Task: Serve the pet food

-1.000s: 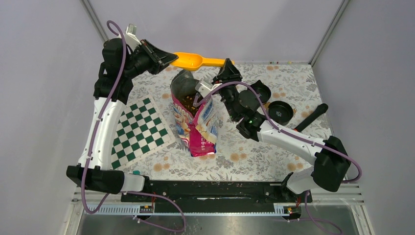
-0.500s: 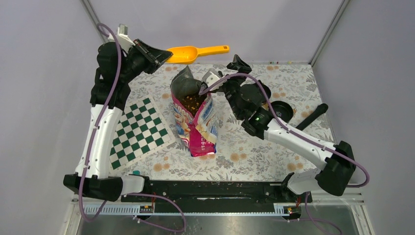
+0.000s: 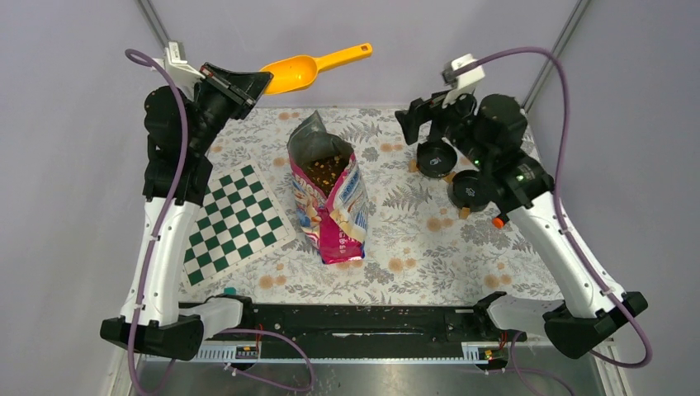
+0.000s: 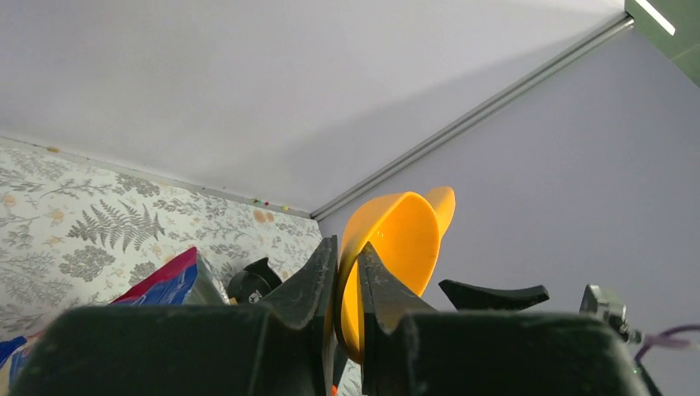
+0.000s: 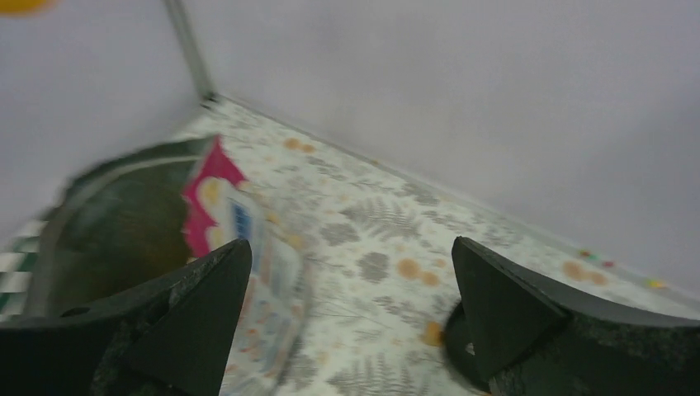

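Observation:
The pet food (image 3: 323,170) is brown kibble showing in the open mouth of the pink, blue and white bag (image 3: 333,210), which stands upright mid-table. High at the back left, my left gripper (image 3: 244,82) is shut on the rim of the orange scoop (image 3: 299,74), whose handle points right. In the left wrist view the scoop (image 4: 406,239) sits pinched between the fingertips (image 4: 323,268). My right gripper (image 3: 410,124) hangs open and empty above the table, right of the bag. The blurred right wrist view has the bag (image 5: 216,198) off its left finger.
Two small black bowls (image 3: 435,157) (image 3: 471,190) sit at the back right, under the right arm. A green and white chessboard (image 3: 234,219) lies left of the bag. A small orange-tipped object (image 3: 497,221) pokes out beside the right forearm. Grey walls close the back and sides.
The right gripper opened, left the end of the scoop's handle and swung up and to the right. The left gripper carried the scoop higher and leftward. The bag stays upright.

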Robot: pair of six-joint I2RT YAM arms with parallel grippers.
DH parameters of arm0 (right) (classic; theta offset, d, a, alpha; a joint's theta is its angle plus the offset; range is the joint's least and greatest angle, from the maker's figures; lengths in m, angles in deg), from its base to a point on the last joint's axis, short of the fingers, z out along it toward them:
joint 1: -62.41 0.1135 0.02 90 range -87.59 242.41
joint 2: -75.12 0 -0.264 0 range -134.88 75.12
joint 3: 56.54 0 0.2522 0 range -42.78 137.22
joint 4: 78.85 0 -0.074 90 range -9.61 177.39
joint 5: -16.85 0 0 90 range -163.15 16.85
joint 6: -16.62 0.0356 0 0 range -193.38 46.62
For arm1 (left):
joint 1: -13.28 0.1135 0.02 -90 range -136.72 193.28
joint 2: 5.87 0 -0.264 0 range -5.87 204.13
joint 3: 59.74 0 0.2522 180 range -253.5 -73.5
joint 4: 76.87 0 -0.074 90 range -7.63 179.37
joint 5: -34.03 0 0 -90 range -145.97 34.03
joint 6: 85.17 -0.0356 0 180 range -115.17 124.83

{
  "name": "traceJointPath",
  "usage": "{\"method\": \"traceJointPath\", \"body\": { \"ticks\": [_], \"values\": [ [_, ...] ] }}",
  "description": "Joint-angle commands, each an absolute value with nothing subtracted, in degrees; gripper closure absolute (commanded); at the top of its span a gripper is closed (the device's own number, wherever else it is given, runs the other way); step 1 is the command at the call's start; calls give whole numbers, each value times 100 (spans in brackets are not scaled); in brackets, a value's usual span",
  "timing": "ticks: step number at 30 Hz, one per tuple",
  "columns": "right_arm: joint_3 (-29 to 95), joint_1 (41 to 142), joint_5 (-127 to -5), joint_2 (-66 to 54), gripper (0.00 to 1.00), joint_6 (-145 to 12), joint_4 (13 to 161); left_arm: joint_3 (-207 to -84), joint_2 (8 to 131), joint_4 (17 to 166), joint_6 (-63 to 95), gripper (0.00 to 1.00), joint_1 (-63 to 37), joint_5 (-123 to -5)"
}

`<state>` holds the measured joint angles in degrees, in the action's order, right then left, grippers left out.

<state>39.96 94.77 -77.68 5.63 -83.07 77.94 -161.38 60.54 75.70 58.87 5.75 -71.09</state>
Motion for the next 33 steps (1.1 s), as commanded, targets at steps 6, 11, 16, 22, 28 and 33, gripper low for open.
{"method": "traceJointPath", "body": {
  "ticks": [6,11,16,22,28,33],
  "values": [
    [4495,8413,-3247,122,1,-2763,8324,-16105,6171,8752,6055,100,594,-8075],
    [3741,8330,-2586,-390,1,485,12415,-16118,6261,9055,6172,100,590,-8564],
    [4107,8331,-2696,-935,4,1408,13474,-16246,6429,8832,6105,100,582,-8983],
    [4374,8329,-3038,-1053,7,1189,13080,-16157,6503,8812,6279,100,556,-9147],
    [4549,8332,-3025,-1147,15,1303,12744,-16149,6564,8744,6266,100,457,-9173],
    [4674,8341,-3039,-998,14,466,11583,-16181,6631,8725,6242,100,347,-9171]
  ]
}}
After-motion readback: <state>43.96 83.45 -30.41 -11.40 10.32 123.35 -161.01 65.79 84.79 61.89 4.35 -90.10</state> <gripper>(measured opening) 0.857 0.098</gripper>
